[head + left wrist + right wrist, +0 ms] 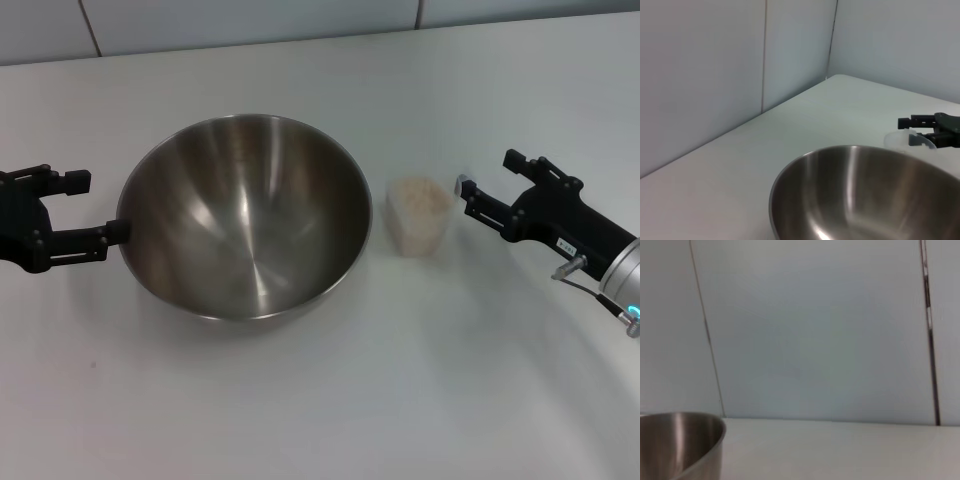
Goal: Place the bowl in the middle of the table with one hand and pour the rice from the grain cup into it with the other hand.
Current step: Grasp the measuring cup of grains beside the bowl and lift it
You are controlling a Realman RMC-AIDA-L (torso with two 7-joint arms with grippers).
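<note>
Leftmost: left tool [100, 210], black, two-fingered, raised over the worktop [300, 400] at the left edge of the head view. Fingers spread apart, pinching nothing; the nearer finger's tip reaches the outer wall of the bowl, contact or a hair's gap not distinguishable.

Centre-left: bowl [250, 215], large round stainless steel, brushed shiny inside, upright on the worktop. Nothing visible inside it. Its rim also shows in the left wrist view [805, 165] and, partly, in the right wrist view [685, 440].

Centre-right: grain cup [419, 215], small clear tapered tumbler, upright, standing just beside the bowl's right rim, apart from it by a narrow gap. Only its rim shows in the left wrist view [907, 140], beyond the bowl.

Contents of cup: rice [420, 197], pale beige grains, filling it only partway.

Right: right tool [487, 182], black fingers on an arm with a silver-white joint and a lit blue-green indicator, low over the worktop to the right of the cup. Fingers spread, holding nothing; the nearer fingertip lies just beside the cup's rim, whether touching cannot be told. The same tool appears far off in the left wrist view [910, 131].

Backdrop: pale panelled wall [815, 330] behind the worktop.
</note>
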